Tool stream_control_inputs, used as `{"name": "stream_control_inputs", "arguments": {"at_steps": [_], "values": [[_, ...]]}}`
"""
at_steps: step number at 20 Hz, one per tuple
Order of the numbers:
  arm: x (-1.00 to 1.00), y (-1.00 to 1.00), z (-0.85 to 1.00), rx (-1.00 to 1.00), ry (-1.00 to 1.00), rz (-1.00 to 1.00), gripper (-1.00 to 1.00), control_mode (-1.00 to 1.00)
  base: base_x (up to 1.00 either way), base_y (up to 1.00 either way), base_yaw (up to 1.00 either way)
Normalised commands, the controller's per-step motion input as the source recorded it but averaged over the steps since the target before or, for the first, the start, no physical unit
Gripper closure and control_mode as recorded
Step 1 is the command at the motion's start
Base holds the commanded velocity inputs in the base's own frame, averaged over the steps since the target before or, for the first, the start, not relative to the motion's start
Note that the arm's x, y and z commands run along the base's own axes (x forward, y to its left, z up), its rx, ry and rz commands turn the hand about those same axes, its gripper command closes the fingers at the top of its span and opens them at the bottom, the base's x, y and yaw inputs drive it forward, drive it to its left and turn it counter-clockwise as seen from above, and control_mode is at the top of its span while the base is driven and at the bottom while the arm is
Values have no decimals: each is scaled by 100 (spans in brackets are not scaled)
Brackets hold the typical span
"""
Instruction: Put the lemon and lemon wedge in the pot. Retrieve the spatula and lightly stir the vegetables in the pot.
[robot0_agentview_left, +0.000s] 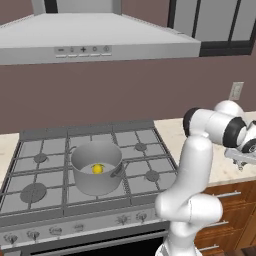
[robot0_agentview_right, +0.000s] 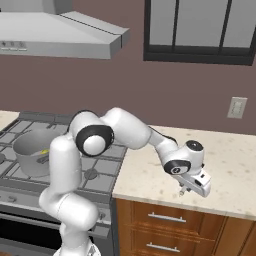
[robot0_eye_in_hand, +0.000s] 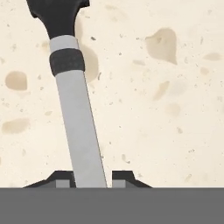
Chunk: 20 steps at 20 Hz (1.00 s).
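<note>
The grey metal pot (robot0_agentview_left: 94, 186) stands on the stove's middle burners, and the yellow lemon (robot0_agentview_left: 97, 169) lies inside it. From the right base view the pot (robot0_agentview_right: 29, 152) is at the far left. I cannot make out the lemon wedge. The spatula (robot0_eye_in_hand: 78, 118) lies flat on the speckled counter, a grey handle with a dark collar and a black head at the far end. My gripper (robot0_eye_in_hand: 91, 180) is down over the handle's near end, with a fingertip pressed against each side of it. It hangs low over the counter right of the stove (robot0_agentview_right: 183, 192) (robot0_agentview_left: 242, 164).
The gas stove (robot0_agentview_left: 145, 152) has raised grates and front knobs. The beige counter (robot0_agentview_right: 227, 165) runs to its right above wooden drawers (robot0_agentview_right: 165, 217). A range hood (robot0_agentview_left: 95, 42) hangs overhead. A wall outlet (robot0_agentview_right: 236, 107) sits behind the counter.
</note>
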Motion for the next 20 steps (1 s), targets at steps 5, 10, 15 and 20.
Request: {"name": "stream_control_inputs", "arguments": {"at_steps": [5,10,15,20], "values": [[-2,21,13,-2,0,-10,100,-100,0,0,0],[-15,35,61,0,-4,-9,100,-100,0,0,0],[-19,42,79,1,-4,-4,100,-100,0,0,0],[-25,57,73,11,-2,-6,100,-100,0,0,0]]}}
